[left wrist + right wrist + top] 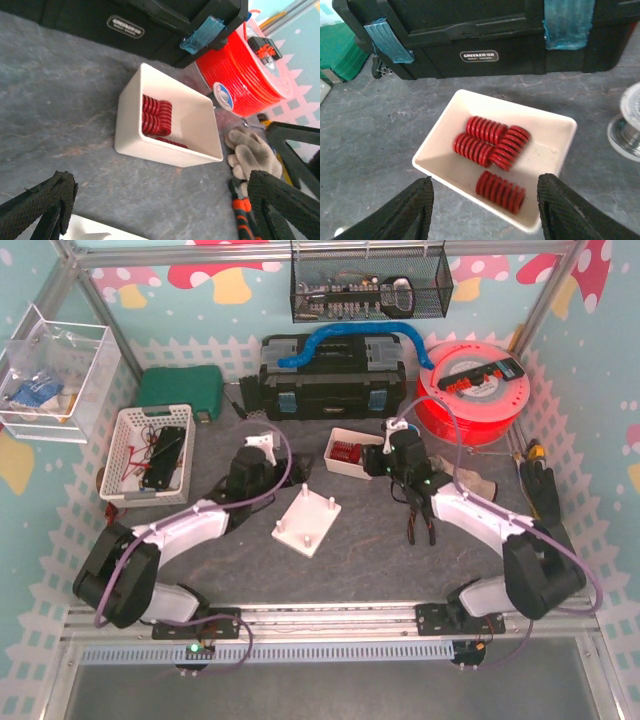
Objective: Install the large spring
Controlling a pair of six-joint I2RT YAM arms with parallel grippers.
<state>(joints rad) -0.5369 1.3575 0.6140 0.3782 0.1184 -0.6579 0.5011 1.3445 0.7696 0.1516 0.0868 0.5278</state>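
Observation:
A white bin (555,150) holds several red springs (500,191) of like size; it stands before the black toolbox. My right gripper (487,210) is open and empty, hovering well above the bin's right end. In the top view the right gripper (385,462) is at the bin (333,462). A white plate with posts (307,519) lies mid-table. My left gripper (165,210) is wide open and empty, above the mat between plate and bin (150,150); in the top view the left gripper (270,478) sits left of the plate.
Black toolbox (330,380) behind the bin. Red filament spool (470,390) at right. Grey gloves (470,480) and orange-handled pliers (242,212) lie beside the right arm. White basket (150,452), green case (180,392) and clear box (55,370) at left.

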